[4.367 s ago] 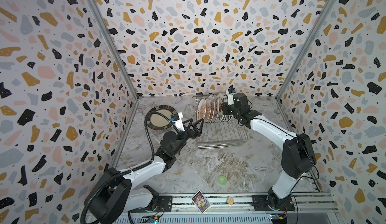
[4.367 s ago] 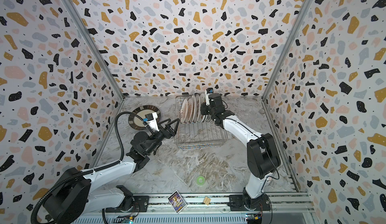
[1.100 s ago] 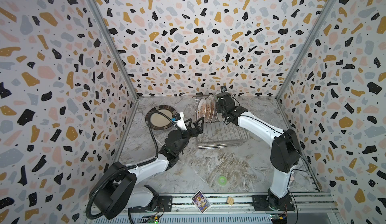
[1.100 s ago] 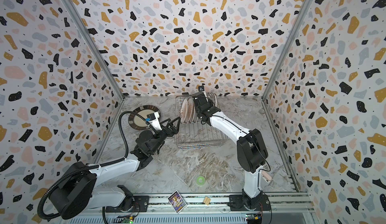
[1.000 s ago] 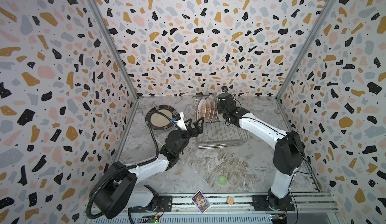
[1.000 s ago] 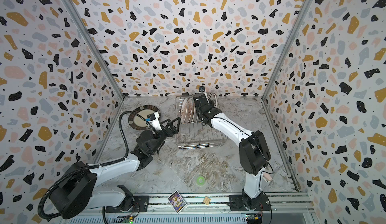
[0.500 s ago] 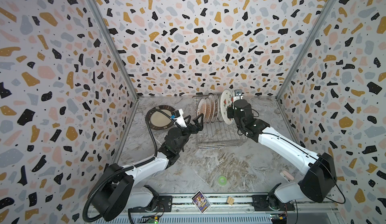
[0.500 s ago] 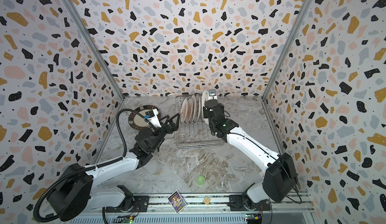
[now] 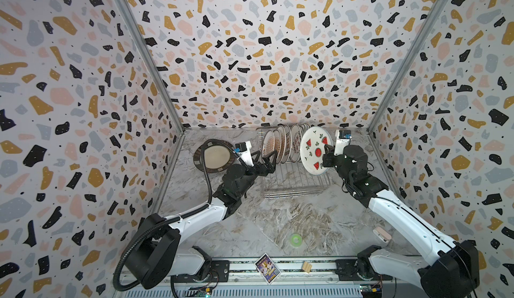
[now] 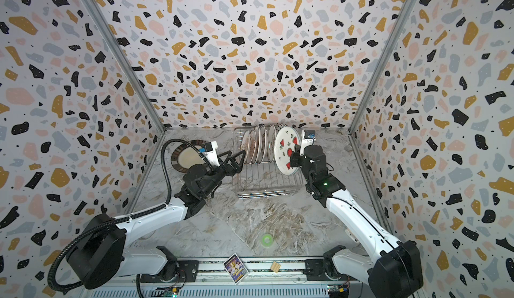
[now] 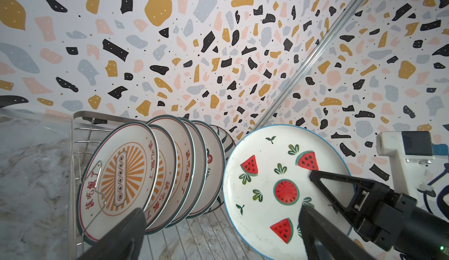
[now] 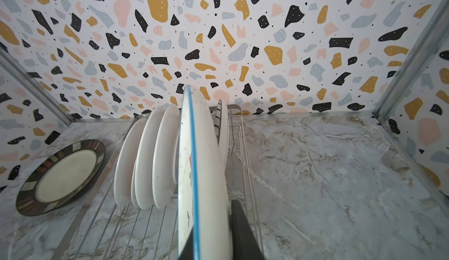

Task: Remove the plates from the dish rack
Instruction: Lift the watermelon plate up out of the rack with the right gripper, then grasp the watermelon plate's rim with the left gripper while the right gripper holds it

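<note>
We see a staged robot test booth, not a home kitchen. Terrazzo-print panels and metal corner posts box in the two arms on three sides. A marble-print tabletop lies beneath them, their bases sit on a metal rail, and a dish rack of plates stands ahead of them.
</note>
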{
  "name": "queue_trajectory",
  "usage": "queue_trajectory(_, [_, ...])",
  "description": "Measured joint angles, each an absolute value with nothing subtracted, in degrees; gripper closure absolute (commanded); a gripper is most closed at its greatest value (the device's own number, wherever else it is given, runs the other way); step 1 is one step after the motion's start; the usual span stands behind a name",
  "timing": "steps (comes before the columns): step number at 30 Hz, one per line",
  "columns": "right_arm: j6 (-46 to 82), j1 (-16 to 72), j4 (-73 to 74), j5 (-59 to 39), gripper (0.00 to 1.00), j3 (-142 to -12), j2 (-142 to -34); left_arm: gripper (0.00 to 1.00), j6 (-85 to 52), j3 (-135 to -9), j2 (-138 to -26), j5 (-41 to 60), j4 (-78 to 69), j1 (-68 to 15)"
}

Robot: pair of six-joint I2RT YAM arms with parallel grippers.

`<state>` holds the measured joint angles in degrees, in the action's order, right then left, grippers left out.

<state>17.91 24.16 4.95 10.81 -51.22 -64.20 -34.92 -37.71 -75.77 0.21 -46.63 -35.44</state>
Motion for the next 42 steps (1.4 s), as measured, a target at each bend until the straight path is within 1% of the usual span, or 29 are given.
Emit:
queue_trajectory(5, [22.04, 17.93, 8.43, 0.40, 0.86, -45.76, -61.04, 0.00, -33.61, -37.78, -75.77, 4.97, -46.15, -35.44])
queue_trajectory(13, [32.80, 8.43, 20.99, -23.14, 0.87, -38.37, -60.71, 0.00, -34.15, -37.78, -76.97, 15.00, -48.53, -35.44])
queue_trajectory(17, [38.22, 6.09, 29.04, -32.25, 0.87, -37.28, -62.65, 0.00, -35.22, -37.78, -78.67, 17.56, -49.54, -35.46])
queue_trajectory(21, [41.95, 5.63, 35.46, -37.71, 0.87, -36.73, -64.10, 0.00, -36.45, -37.82, -81.12, 18.85, -50.87, -36.10])
queue_trajectory(23, [43.81, 5.63, 38.52, -40.21, 0.87, -36.27, -64.62, 0.03, -37.28, -38.17, -82.67, 19.29, -51.72, -36.82])
queue_trajectory(27, [46.33, 5.63, 42.78, -43.29, 0.87, -35.33, -65.36, 0.13, -39.53, -40.45, -86.06, 19.94, -54.19, -38.79])
queue_trajectory(32, [47.42, 5.63, 45.17, -45.56, 0.87, -34.48, -65.43, 0.29, -41.91, -43.35, -89.19, 20.56, -57.19, -40.71])
queue_trajectory(36, [47.59, 5.63, 46.09, -46.11, 0.87, -34.37, -65.43, 0.48, -42.68, -43.48, -89.23, 20.03, -57.58, -41.06])
queue_trajectory(38, [47.75, 5.63, 46.44, -46.48, 0.87, -34.33, -65.43, 0.62, -43.44, -43.48, -89.23, 19.55, -57.78, -41.06])
queue_trajectory(40, [48.01, 5.63, 47.20, -46.98, 0.87, -34.33, -65.58, 0.73, -44.10, -43.48, -89.23, 18.94, -58.02, -40.95])
queue_trajectory(42, [48.47, 5.63, 47.90, -47.37, 0.87, -34.33, -65.73, 0.74, -44.49, -43.48, -89.23, 18.17, -57.95, -40.88])
